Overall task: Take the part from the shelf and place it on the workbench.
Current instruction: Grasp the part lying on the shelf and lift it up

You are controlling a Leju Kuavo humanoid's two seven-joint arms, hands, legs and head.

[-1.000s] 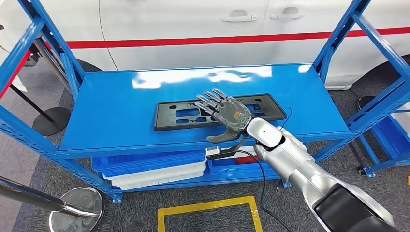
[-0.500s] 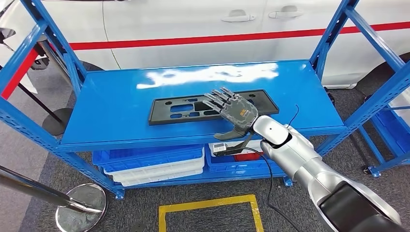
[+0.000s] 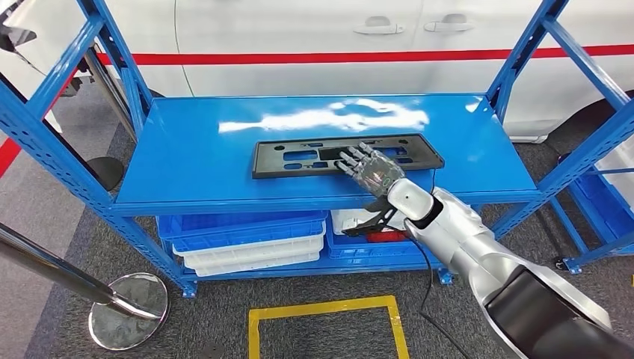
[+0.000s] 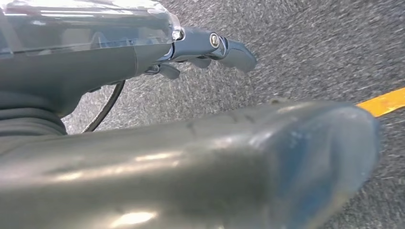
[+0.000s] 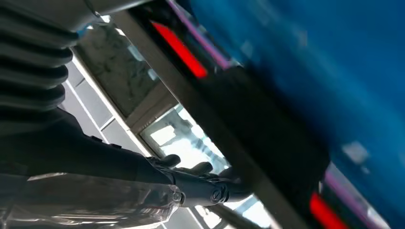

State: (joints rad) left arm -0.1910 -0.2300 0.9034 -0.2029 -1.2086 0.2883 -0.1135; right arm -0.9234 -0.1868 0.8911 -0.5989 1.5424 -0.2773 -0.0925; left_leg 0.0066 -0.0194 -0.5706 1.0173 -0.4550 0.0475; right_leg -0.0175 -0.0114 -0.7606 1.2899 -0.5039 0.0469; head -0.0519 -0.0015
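Now right hand point(image 3: 371, 169) flat, fingers spread over black part point(image 3: 299, 158) on blue shelf point(image 3: 194, 157), grasping nothing, left hand point(image 4: 143, 57) loosely open.

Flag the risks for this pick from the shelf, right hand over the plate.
1. The black part lies flat on the blue shelf; the right hand, fingers spread over its near edge, may push it back rather than get under it.
2. The part is long and the hand sits right of centre, so it may tilt or slip when lifted.
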